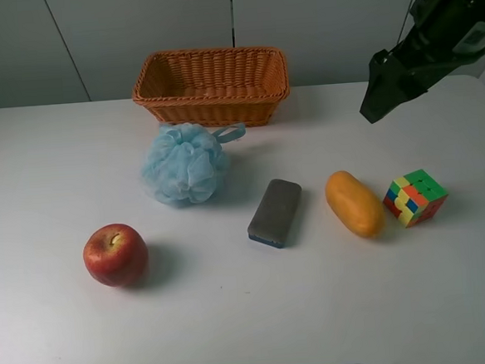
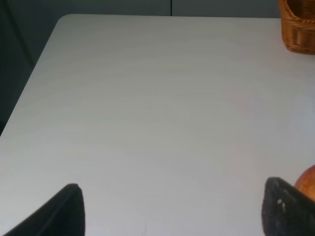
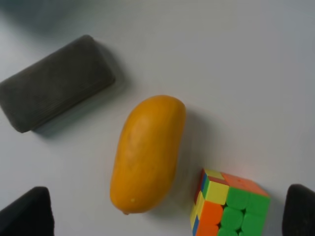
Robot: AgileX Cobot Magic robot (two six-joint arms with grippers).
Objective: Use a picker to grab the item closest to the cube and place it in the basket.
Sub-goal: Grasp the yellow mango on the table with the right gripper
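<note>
A multicoloured cube sits on the white table at the right. An orange mango lies right beside it on its left, closest to it. In the right wrist view the mango and the cube lie below my right gripper, which is open and empty. In the exterior view my right gripper hangs high above the table, behind the cube. The wicker basket stands at the back centre. My left gripper is open and empty over bare table.
A grey eraser block lies left of the mango. A blue bath pouf sits in front of the basket. A red apple is at the front left, and its edge shows by my left gripper.
</note>
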